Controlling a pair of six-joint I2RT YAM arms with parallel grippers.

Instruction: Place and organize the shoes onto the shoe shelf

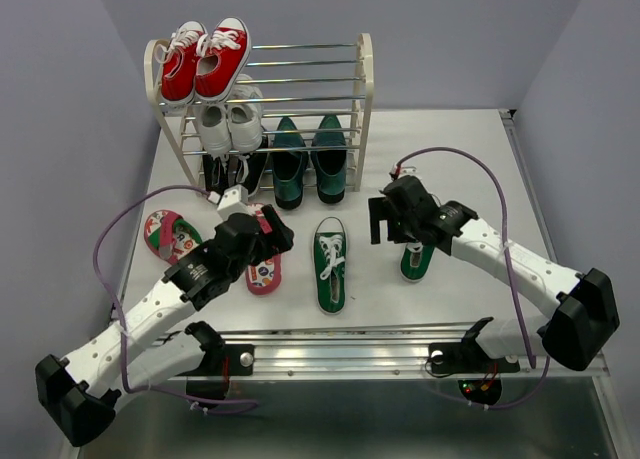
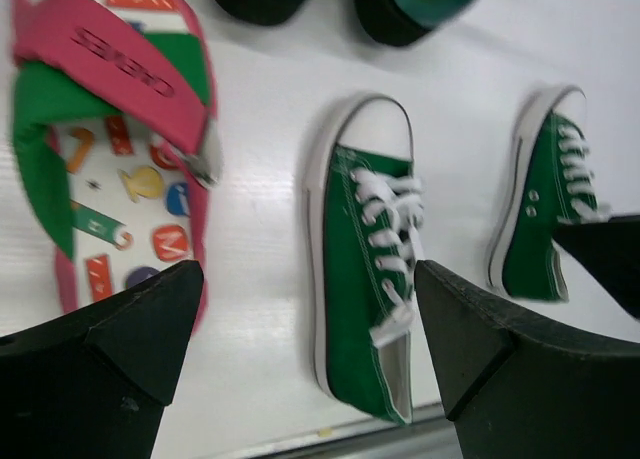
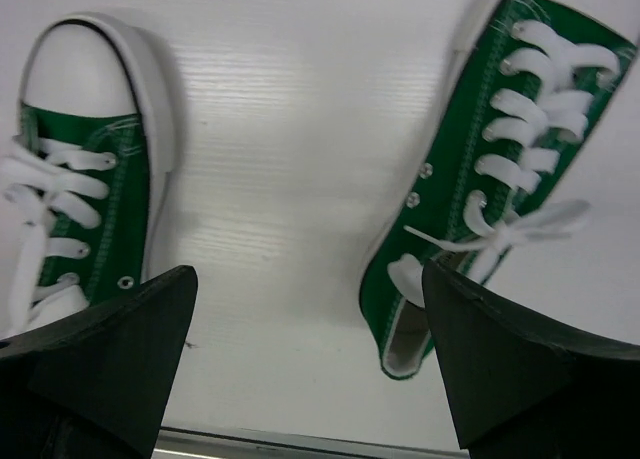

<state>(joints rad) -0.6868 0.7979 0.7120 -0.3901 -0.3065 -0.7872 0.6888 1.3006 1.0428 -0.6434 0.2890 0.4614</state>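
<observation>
Shelf [image 1: 366,79], upper centre: loafers [image 1: 290,164] look parked on its bottom tier. Both green sneakers [image 1: 331,264] and both flip-flops [image 1: 168,234] lie on the table, mid-frame. Left gripper [image 2: 305,279] and right gripper [image 3: 310,279] are spread and empty. Roughly two-thirds done.

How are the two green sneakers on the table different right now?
The middle green sneaker lies fully uncovered in the top view; the right green sneaker is partly hidden under the right gripper. The middle green sneaker points straight toward the shoe shelf; the right green sneaker is angled slightly off that line. Both stand upright on the table, with white laces.
</observation>
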